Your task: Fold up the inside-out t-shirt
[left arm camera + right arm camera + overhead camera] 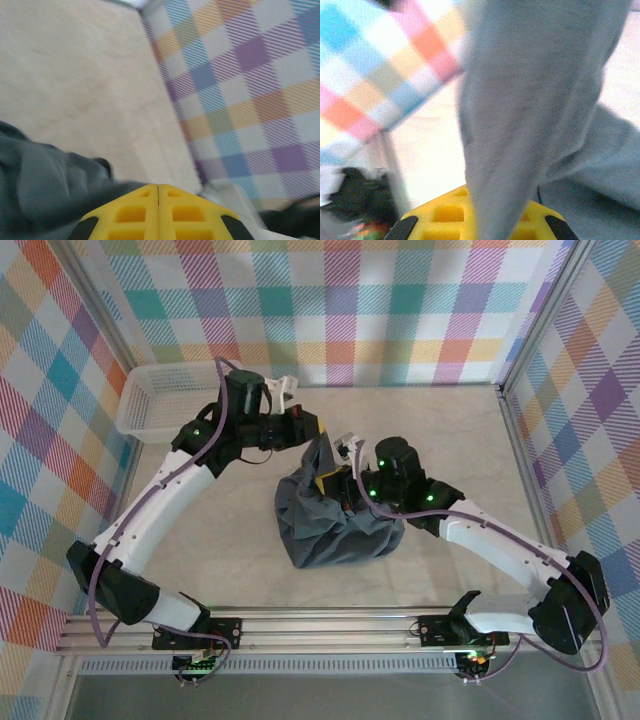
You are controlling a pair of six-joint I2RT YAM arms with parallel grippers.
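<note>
The right gripper (487,200) has its 2 yellow fingers pinched on a fold of the inside-out t-shirt (340,525), which runs out past their tips. The left gripper (158,192), fingers pressed flat together, sits just beyond at the heap's far peak, though I can't tell whether any cloth is caught. From there the dark slate-grey cloth slumps into a crumpled mound mid-table (230,530), with no clear long axis.

Bright, even light; wrist views blurred, the inside-out t-shirt (535,100) washed pale.
</note>
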